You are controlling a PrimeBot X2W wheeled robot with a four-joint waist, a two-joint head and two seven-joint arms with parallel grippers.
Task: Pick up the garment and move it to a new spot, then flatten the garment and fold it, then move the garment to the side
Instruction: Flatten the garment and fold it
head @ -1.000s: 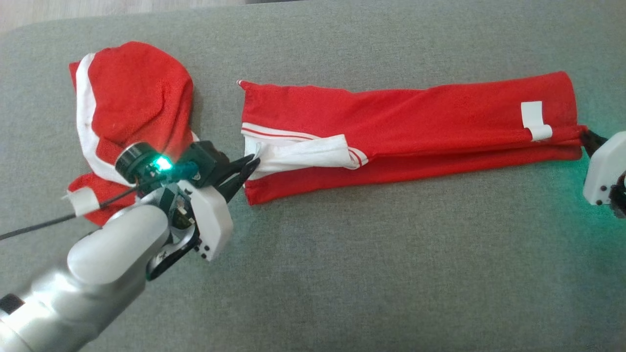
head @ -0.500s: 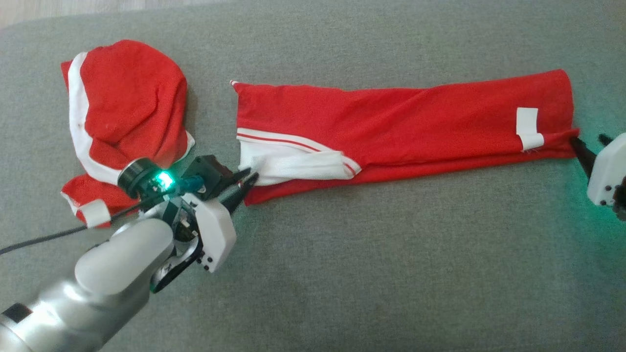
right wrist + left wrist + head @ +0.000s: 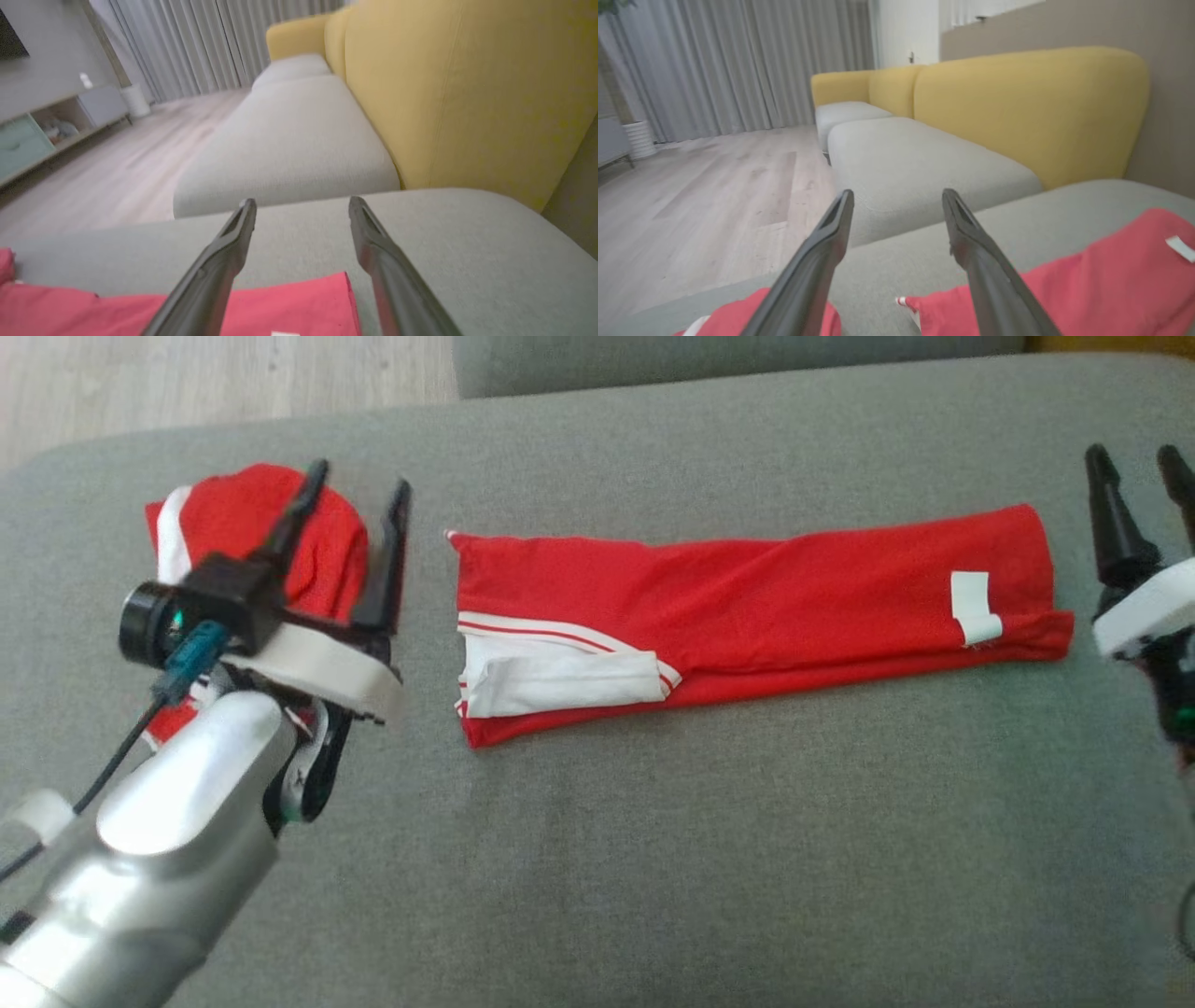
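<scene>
folded red garment (image 3: pixel 747 588) is lying flat as a long strip across the grey cushion (image 3: pixel 653 859). left end effector (image 3: pixel 362 476) is hovering released, fingers spread, by a bunched red cloth (image 3: pixel 233 523) (white trim showing). right end effector (image 3: pixel 1134 453) is hanging released just off the strip's right end, fingers apart.

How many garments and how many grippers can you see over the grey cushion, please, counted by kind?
Red garments: 2 (folded red garment, bunched red garment)
Grippers: 2 (left gripper, right gripper, both open and holding nothing)
Total: 4
</scene>
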